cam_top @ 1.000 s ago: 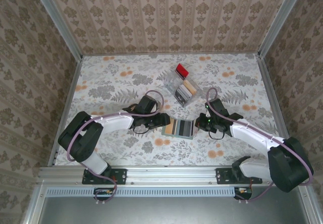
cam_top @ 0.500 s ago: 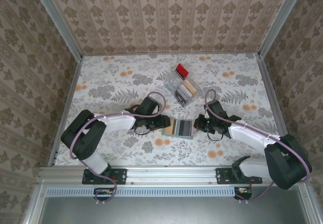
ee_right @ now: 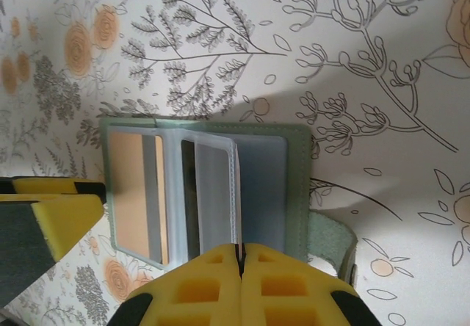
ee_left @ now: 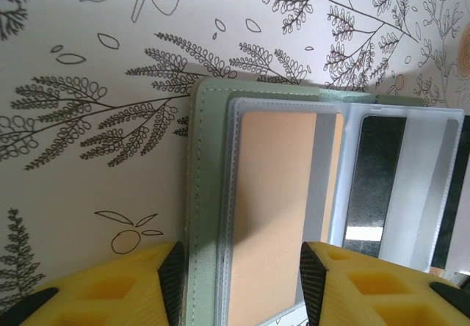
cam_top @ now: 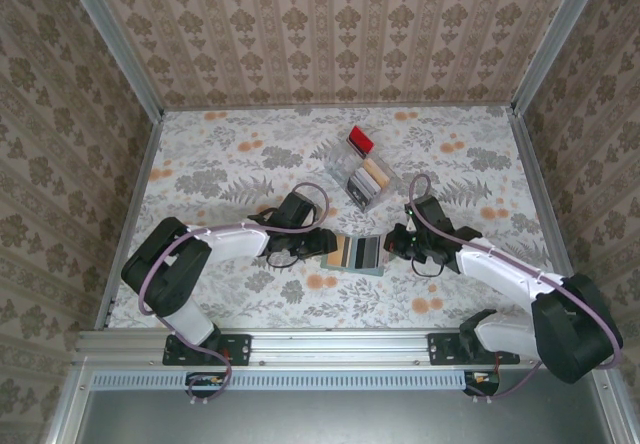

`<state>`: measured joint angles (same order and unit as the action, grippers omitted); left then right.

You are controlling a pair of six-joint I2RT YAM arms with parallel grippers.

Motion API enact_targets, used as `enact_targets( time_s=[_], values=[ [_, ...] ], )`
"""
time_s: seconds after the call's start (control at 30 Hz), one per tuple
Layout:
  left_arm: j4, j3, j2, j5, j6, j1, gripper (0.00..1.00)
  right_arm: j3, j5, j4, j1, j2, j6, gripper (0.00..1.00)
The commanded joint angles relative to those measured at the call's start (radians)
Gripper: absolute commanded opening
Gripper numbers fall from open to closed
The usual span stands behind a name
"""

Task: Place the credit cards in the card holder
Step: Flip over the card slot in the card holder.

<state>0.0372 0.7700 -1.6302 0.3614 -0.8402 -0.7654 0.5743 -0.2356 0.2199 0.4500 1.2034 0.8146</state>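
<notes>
The card holder (cam_top: 358, 254) is hemmed in closely on both sides: its left edge is straddled by the left gripper (cam_top: 318, 249), its right edge is taken by the right gripper (cam_top: 392, 245). The far approach is narrowed by a clear tray (cam_top: 365, 176) lying close beyond. Open table (cam_top: 220, 159) is left at the far left, the far right and along the near edge, bounded by papered walls (cam_top: 330, 34).

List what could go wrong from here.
1. The right gripper pinches one thin clear sleeve. Pulling it might tear the sleeve or drag the card holder.
2. The left gripper is open astride the holder's edge, not clamping it, so the holder could slide or lift.
</notes>
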Motion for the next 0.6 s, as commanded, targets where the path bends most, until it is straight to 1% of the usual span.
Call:
enact_targets(
  time_s=[0.0,0.07,0.13,0.2,0.4,0.57],
  values=[
    [-0.001,0.004,-0.013,0.0,0.019,-0.006,0.47,0.029,0.0,0.044,0.007,-0.014,-0.006,0.03],
    [0.003,0.006,-0.011,0.003,0.02,-0.005,0.47,0.04,0.035,0.088,0.007,-0.013,-0.016,0.04],
    [0.004,0.005,-0.008,-0.001,0.02,-0.006,0.47,0.056,0.107,0.159,0.007,-0.011,-0.018,0.04],
    [0.005,0.003,-0.006,-0.004,0.02,-0.006,0.47,0.056,0.121,0.166,0.008,-0.013,-0.028,0.04],
    [0.004,0.006,-0.007,-0.004,0.018,-0.006,0.47,0.038,0.042,0.072,0.007,0.006,-0.007,0.02],
    [0.003,0.01,-0.013,0.0,0.016,-0.008,0.47,0.03,0.036,0.033,0.013,0.053,0.005,0.02]
  ],
)
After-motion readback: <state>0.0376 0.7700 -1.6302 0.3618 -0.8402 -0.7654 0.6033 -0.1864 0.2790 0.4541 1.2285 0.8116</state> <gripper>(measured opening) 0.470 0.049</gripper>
